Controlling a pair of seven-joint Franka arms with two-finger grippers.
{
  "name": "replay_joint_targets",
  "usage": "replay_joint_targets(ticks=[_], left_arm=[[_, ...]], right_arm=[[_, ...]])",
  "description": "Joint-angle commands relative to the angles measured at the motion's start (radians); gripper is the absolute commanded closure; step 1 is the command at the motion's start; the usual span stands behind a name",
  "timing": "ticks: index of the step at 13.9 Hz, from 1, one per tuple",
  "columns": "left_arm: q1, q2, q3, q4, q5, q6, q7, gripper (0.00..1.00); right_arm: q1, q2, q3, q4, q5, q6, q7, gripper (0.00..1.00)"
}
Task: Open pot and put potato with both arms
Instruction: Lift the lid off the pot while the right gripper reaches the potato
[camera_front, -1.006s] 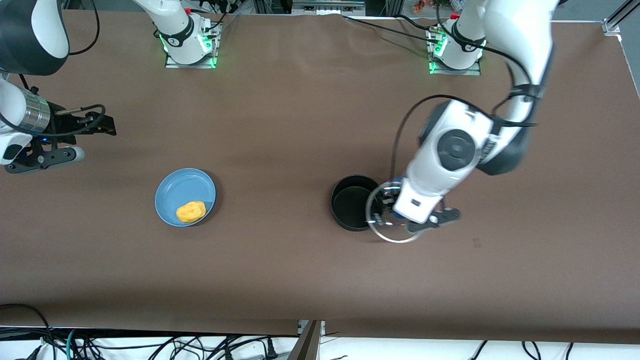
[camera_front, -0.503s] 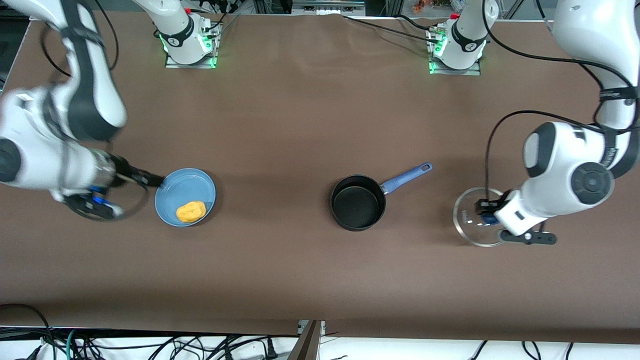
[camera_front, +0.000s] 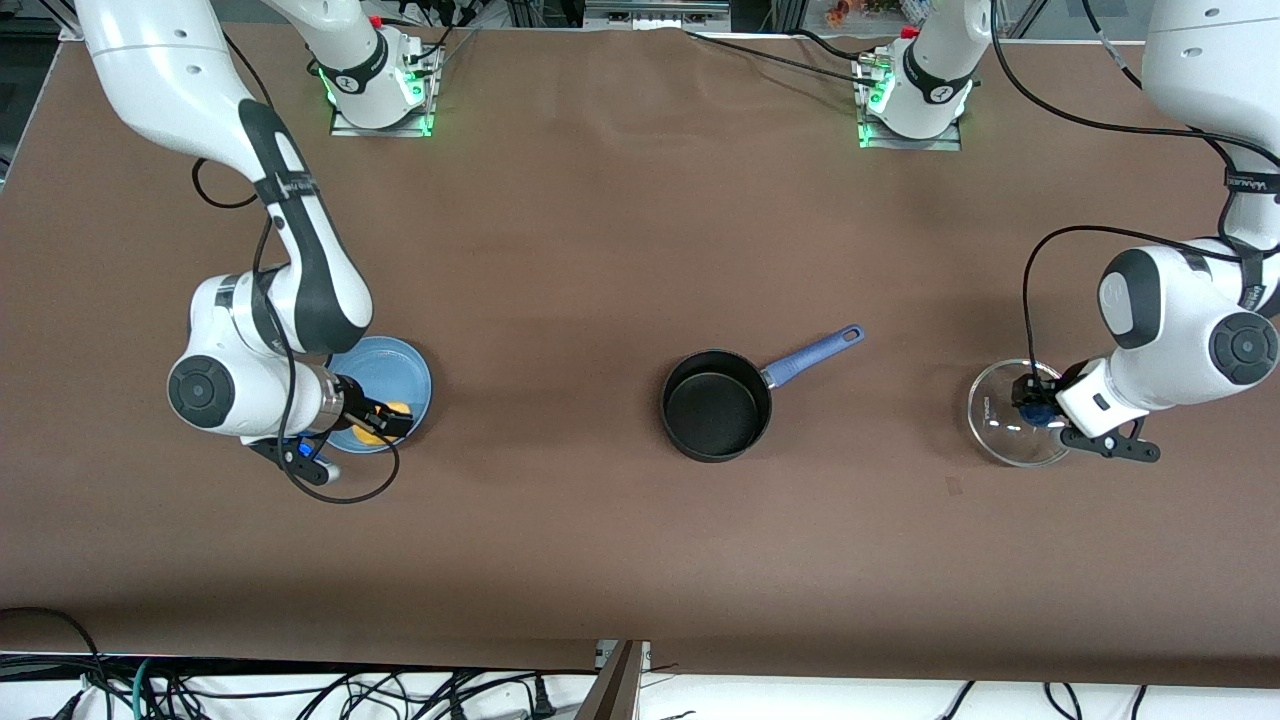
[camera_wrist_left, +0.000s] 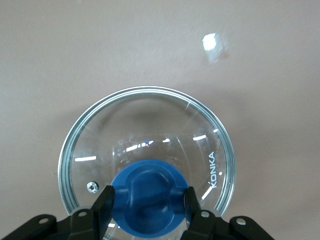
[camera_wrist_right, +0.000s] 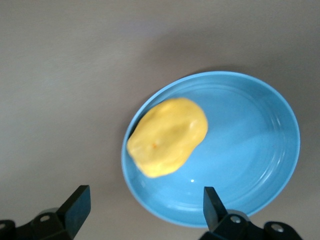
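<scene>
A: From the front camera, what stands on the counter (camera_front: 600, 250)?

B: The pot (camera_front: 716, 404) sits uncovered about mid-counter, empty, its blue handle (camera_front: 812, 356) angled up toward the left arm's base. Toward the right arm's end lies a light-blue plate (camera_front: 410, 372); the potato (camera_front: 396, 408) on it is mostly hidden by the right hand (camera_front: 385, 421), which hangs over the plate. Toward the left arm's end, the left hand (camera_front: 1030, 408) is clenched on the blue knob (camera_front: 1036, 417) of a clear glass lid (camera_front: 1000, 428), well apart from the pot.

A: Is the lid resting on the counter?

B: I cannot tell from there.

A: What does the left wrist view add?

B: The grip itself. Two black fingers (camera_wrist_left: 104, 209) press either side of the knob (camera_wrist_left: 149, 192), so the left hand (camera_wrist_left: 149, 212) is grasping the lid (camera_wrist_left: 150, 125). You can read "KONKA" on the glass and see a small steam vent near the rim, neither legible from the front. Only bare counter (camera_wrist_left: 150, 45) shows through and around the glass.

A: And the right wrist view?

B: It shows the whole potato (camera_wrist_right: 167, 136), lumpy and yellow-orange, lying inside the plate (camera_wrist_right: 260, 150) against its rim. The right hand (camera_wrist_right: 145, 205) is released, its fingers (camera_wrist_right: 77, 202) spread wide and touching neither potato nor plate.
</scene>
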Motion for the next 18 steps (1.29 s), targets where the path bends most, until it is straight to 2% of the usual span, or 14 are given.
replay_joint_targets(ticks=[1,4,5,9,11,13,16,18], left_arm=[[0.007,-0.058,0.01,-0.084,-0.027,0.05,0.058,0.51],[0.011,-0.045,0.01,-0.111,-0.027,0.102,0.058,0.5],[0.014,-0.042,0.012,-0.112,-0.027,0.102,0.057,0.45],[0.031,-0.036,0.01,-0.105,-0.057,0.097,0.048,0.0],[0.031,-0.045,0.01,-0.08,-0.064,0.065,0.022,0.0],[0.025,-0.067,0.009,0.012,-0.062,-0.098,-0.036,0.0],[0.013,-0.117,0.001,0.193,-0.045,-0.397,-0.147,0.0],[-0.012,-0.178,-0.005,0.27,0.014,-0.557,-0.257,0.0]], right_arm=[[-0.015,-0.007,-0.001,-0.03,-0.004,0.021,0.001,0.0],[-0.016,-0.01,-0.001,-0.094,-0.007,0.096,-0.027,0.0],[-0.024,-0.009,-0.001,-0.096,-0.006,0.105,-0.048,0.0],[-0.033,0.002,-0.001,-0.088,-0.025,0.125,-0.062,0.0],[-0.046,0.007,-0.001,-0.09,-0.027,0.142,-0.081,0.02],[-0.043,0.016,-0.001,-0.09,-0.025,0.163,-0.079,0.06],[-0.043,0.025,-0.001,-0.088,-0.024,0.194,-0.072,0.06],[-0.041,0.033,-0.001,-0.088,-0.018,0.203,-0.066,0.06]])
